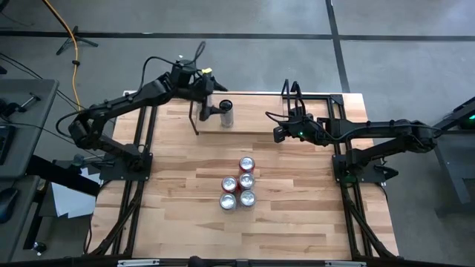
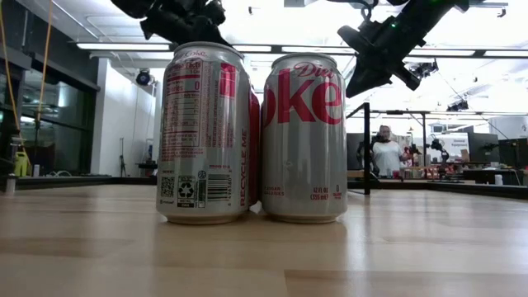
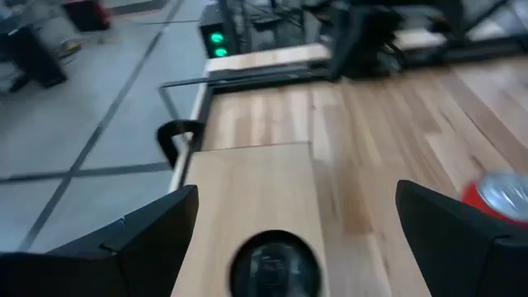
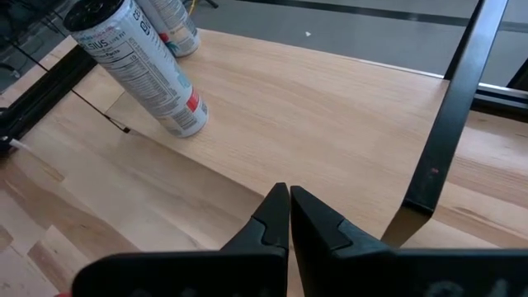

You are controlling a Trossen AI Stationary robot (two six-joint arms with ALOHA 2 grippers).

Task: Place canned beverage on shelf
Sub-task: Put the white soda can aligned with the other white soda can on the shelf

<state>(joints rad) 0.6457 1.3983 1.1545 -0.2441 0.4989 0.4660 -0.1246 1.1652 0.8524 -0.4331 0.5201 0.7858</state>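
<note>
Tabletop (image 1: 297,222): pale planks | shelf (image 1: 256,119): can (image 1: 226,115) upright | floor (image 1: 245,44): grey

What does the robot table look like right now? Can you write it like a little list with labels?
shelf: pale wooden plank at the far side of the table, black rod uprights
tall can: standing upright on the shelf, near its left end
left gripper: open, above the tall can, not gripping it
right gripper: shut, empty, near the shelf's right end
Diet Coke cans: five, clustered upright mid-table
person: far behind the table
</note>
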